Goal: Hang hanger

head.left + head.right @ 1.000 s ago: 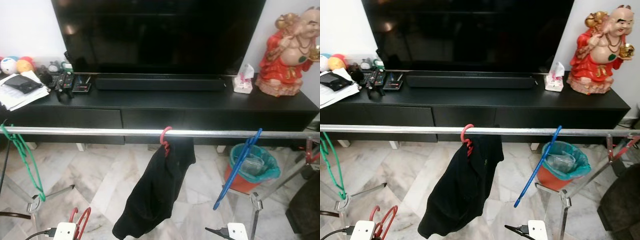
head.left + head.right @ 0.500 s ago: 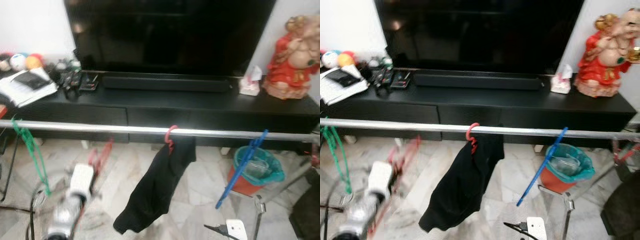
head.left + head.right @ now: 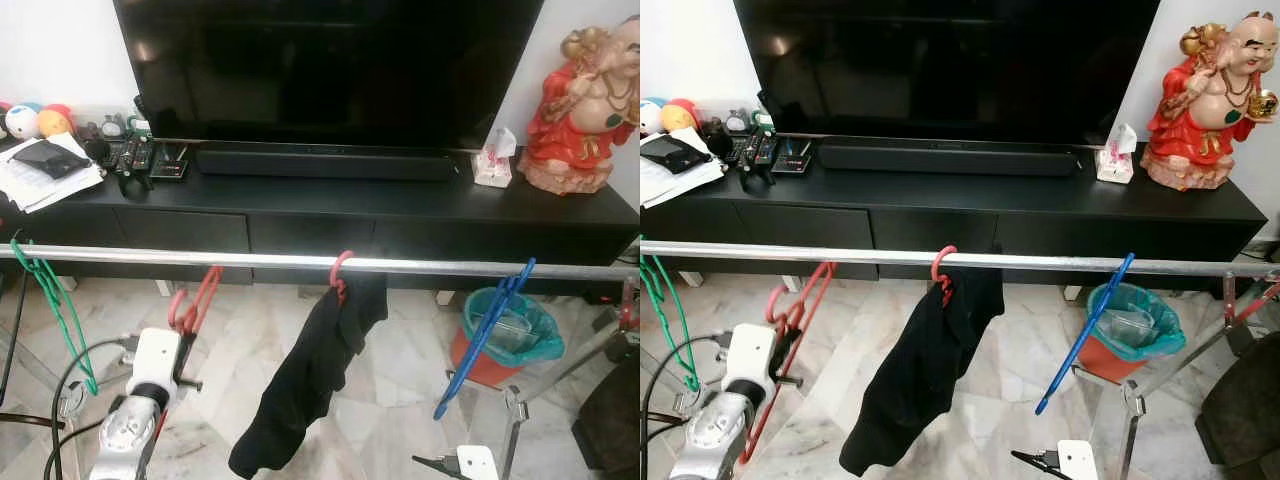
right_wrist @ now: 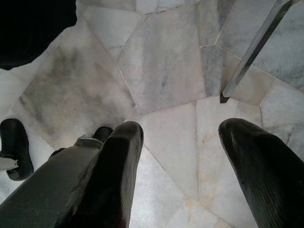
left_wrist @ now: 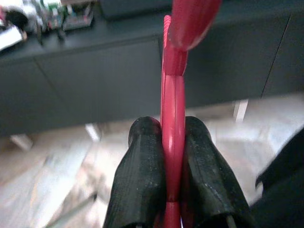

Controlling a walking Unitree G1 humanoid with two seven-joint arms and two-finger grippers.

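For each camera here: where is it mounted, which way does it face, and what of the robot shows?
Eye views: head, facing forward and down at the rail before the TV stand; left arm holding the red hanger.
Left wrist: along the fingers shut on the red hanger; shares the TV stand.
Right wrist: down at the floor between open fingers.

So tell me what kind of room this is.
Most likely a home living room: a large television stands on a long black cabinet, with a red figurine at its end. A clothes rail with hangers stands on the marble floor in front.
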